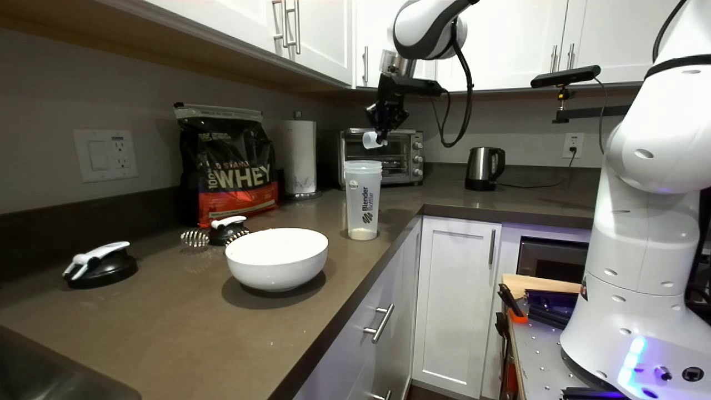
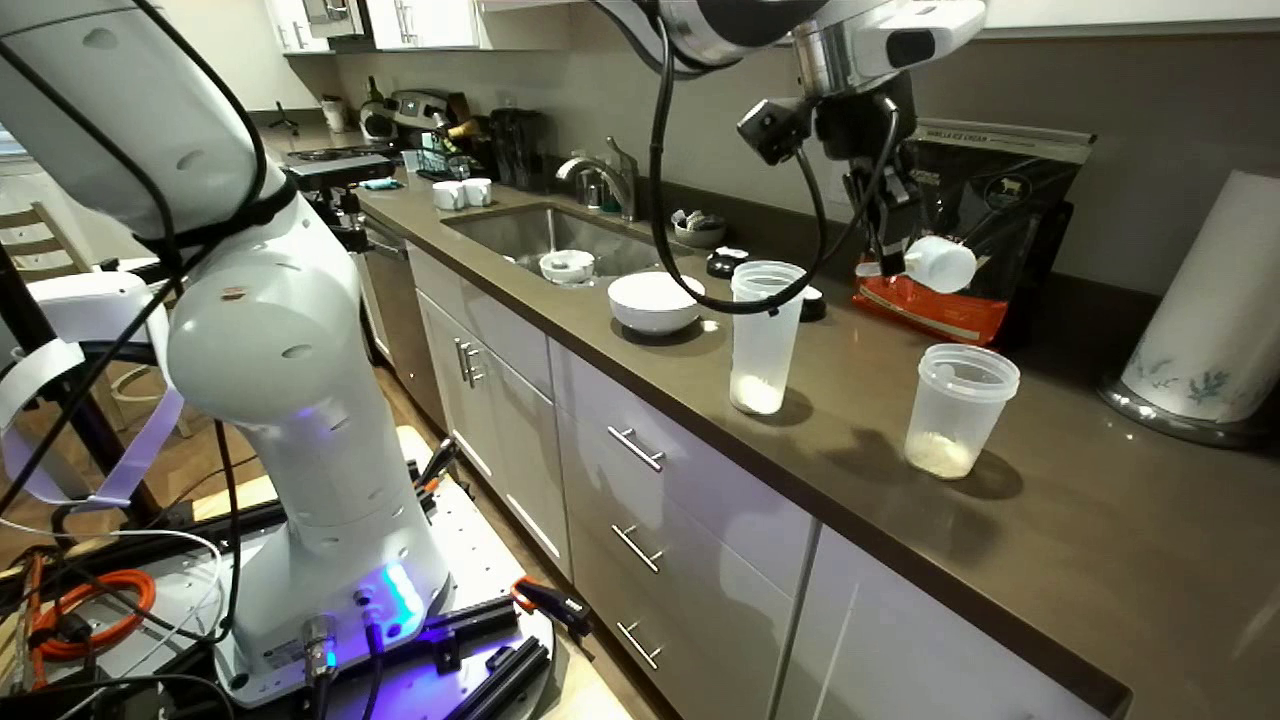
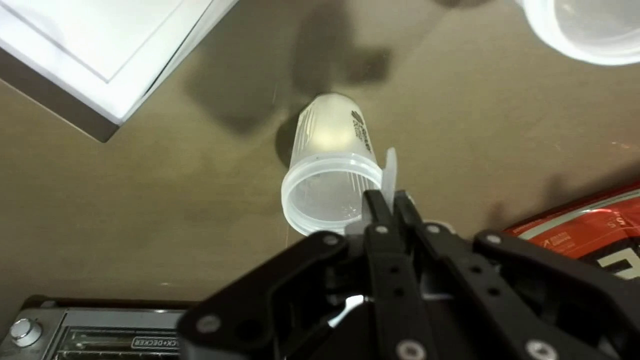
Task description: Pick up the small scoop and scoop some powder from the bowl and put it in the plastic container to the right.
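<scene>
My gripper (image 1: 381, 139) is shut on the handle of a small white scoop (image 1: 370, 140), high above the counter. The scoop lies tilted on its side in an exterior view (image 2: 942, 265); its contents cannot be told. Two clear plastic containers stand upright on the counter: one beneath the gripper (image 2: 960, 410), one nearer the bowl (image 2: 765, 340). Both hold a low layer of pale powder (image 2: 943, 455). In the wrist view a container's open rim (image 3: 300, 172) is just beside the fingertips (image 3: 386, 197) and scoop handle (image 3: 390, 172). The white bowl (image 1: 278, 266) stands apart; powder inside is not distinguishable.
A black whey bag (image 1: 233, 166) and paper-towel roll (image 1: 300, 155) stand along the wall. Two black lids (image 1: 105, 266) (image 1: 228, 229) and wire whisk balls (image 1: 194, 239) lie by the bowl. A toaster oven (image 1: 400, 155) and kettle (image 1: 483, 166) stand farther back. A sink (image 2: 545, 240) is beyond the bowl.
</scene>
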